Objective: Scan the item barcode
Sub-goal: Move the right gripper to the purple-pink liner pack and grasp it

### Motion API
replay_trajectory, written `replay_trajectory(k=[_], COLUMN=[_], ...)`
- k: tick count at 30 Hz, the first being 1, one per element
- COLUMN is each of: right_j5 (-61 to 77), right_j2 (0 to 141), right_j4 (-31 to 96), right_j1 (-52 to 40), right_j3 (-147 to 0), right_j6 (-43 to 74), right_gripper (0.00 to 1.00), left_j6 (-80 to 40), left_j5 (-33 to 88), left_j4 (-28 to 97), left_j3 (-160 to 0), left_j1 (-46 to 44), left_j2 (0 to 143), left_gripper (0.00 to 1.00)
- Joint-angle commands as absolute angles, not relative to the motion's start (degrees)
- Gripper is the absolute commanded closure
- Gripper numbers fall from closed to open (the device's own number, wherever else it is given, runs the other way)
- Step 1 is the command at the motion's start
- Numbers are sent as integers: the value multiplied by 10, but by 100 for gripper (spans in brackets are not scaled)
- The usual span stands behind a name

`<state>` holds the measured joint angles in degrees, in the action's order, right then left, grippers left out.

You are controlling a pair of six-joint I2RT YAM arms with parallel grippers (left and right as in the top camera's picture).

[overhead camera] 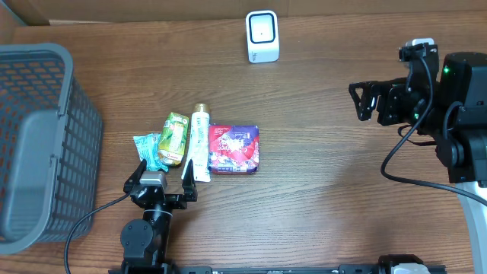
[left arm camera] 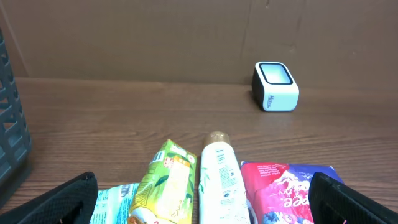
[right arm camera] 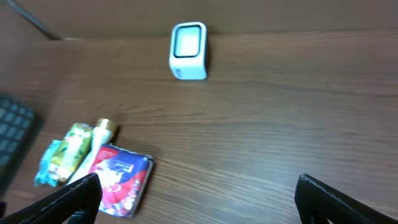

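Four items lie side by side on the table: a teal packet [overhead camera: 146,149], a green-yellow pouch [overhead camera: 174,138], a white tube [overhead camera: 200,142] and a red-purple packet [overhead camera: 234,148]. A white barcode scanner [overhead camera: 262,36] stands at the far edge. My left gripper [overhead camera: 162,177] hovers open just in front of the items, nothing between its fingers; in its wrist view the pouch [left arm camera: 169,186], tube [left arm camera: 221,180] and red packet [left arm camera: 283,190] lie ahead. My right gripper [overhead camera: 364,100] is open at the right, well away from the items, holding nothing.
A grey mesh basket [overhead camera: 34,144] fills the left side of the table. The right arm's body and cable [overhead camera: 426,137] occupy the right edge. A brown wall rises behind the scanner [left arm camera: 275,86].
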<state>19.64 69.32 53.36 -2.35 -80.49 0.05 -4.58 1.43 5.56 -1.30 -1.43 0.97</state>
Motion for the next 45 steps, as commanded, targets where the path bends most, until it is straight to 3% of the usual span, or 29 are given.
replay_trajectory(k=[1,11,14,24,33,45], right_j5=[246,332,332,311,310,333], right_j2=[689,850,909,1062,1118,1171], right_j4=[523,552,545,494,437,407], right_j1=[-25,-74,-104,-223,-269,-302], right_j3=[-821,-808,-808,-808,-806,-805], right_j6=[11,128,148,216,243,258], right_gripper=[0,1,12,21,23,39], left_j6=[-56,-56,-56,-56,-56,-56], left_j5=[10,10,10,10,10,10], left_j4=[53,53,53,53,53,53], left_j3=[-7,-7,-7,-7,-7,-7], left_j1=[-10,-10,-10,-10,-10,-10], left_j2=[3,3,3,3,3,3], left_gripper=[0,0,1,0,0,0])
